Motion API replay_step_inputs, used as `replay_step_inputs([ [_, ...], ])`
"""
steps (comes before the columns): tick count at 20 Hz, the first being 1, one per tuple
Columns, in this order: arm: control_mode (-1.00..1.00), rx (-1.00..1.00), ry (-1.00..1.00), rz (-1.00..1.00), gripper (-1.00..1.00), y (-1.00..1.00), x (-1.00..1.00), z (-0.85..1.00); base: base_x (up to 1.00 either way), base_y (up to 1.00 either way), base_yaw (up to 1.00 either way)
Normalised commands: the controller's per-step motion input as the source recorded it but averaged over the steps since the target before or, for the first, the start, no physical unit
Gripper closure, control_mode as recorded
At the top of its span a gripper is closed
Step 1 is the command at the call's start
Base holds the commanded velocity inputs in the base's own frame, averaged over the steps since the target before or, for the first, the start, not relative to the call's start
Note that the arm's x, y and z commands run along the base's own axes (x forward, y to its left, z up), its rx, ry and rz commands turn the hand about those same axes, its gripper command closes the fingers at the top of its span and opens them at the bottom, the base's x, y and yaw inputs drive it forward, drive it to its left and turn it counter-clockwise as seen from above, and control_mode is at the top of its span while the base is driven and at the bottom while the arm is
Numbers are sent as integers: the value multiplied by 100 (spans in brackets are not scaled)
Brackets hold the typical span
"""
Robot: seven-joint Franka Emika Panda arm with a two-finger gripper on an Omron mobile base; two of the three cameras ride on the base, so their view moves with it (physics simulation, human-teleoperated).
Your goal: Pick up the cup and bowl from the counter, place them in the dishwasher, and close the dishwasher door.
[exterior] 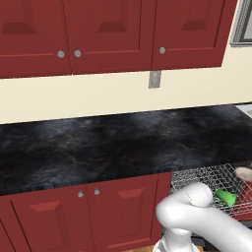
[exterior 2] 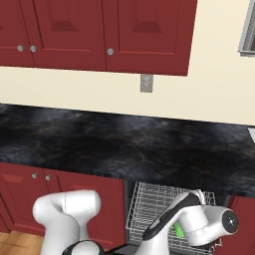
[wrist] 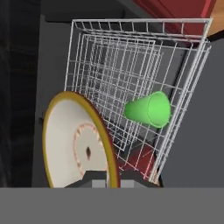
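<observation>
In the hand view, the fingers (wrist: 108, 178) pinch the rim of the cream bowl (wrist: 72, 140) (gold-edged, a reddish ring inside), holding it on edge over the dishwasher's pulled-out wire rack (wrist: 131, 65). The green cup (wrist: 148, 109) lies on its side in the rack, at about two o'clock from the bowl and apart from it. In the left base view the black marbled countertop (exterior: 113, 142) stretches above red cabinets (exterior: 88, 211)

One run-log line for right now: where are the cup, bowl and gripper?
cup: lying in dishwasher rack | bowl: held on edge over rack | gripper: shut on bowl rim | counter: bare | door: not yet closed
</observation>
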Motion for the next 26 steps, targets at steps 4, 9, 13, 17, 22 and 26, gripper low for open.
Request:
replay_step_inputs([
  [4,-100,-7,0,3,100,0,-5,-71,0,0,0],
  [9,-100,-9,0,1,100,-3,0,-49,0,0,0],
  [13,-100,-3,0,1,100,-19,3,-36,0,0,0],
  [17,-100,0,0,1,100,-33,16,-35,0,0,0],
  [22,-100,0,0,1,100,-39,38,-30,0,0,0],
  [26,-100,0,0,0,100,-35,33,-27,0,0,0],
])
